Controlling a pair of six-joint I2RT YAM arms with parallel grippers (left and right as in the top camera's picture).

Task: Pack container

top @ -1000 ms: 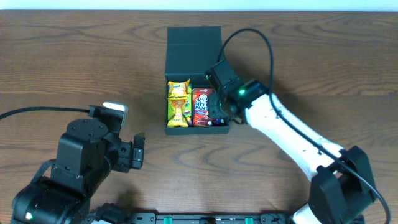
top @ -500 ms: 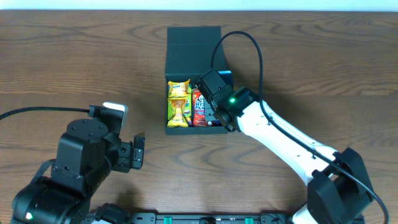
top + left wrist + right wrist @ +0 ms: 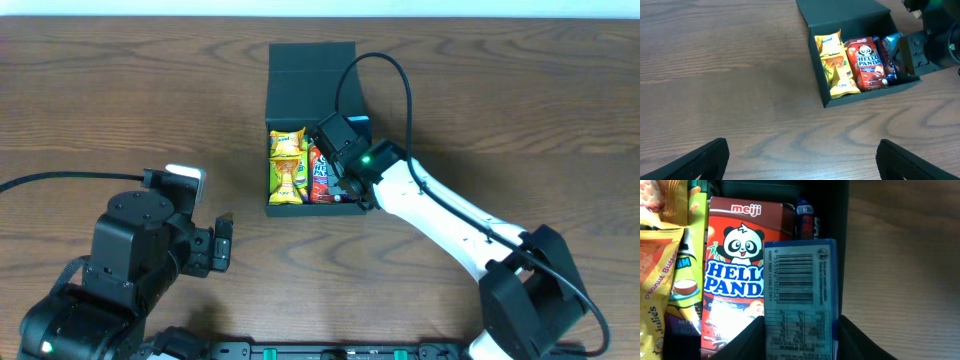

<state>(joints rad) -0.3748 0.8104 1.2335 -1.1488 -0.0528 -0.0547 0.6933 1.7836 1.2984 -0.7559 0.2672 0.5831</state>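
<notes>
Inside container [image 3: 867,94], meiji Hello Panda box [image 3: 737,280], Julie's pkt [image 3: 657,305]

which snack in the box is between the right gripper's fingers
The blue packet with the barcode, by the container's side wall. The red Hello Panda box and yellow packets lie left of it, outside the fingers.

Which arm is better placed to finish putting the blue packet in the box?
Right: the right claw holds the packet over the box. The left claw stands open, apart, over the table.
</notes>
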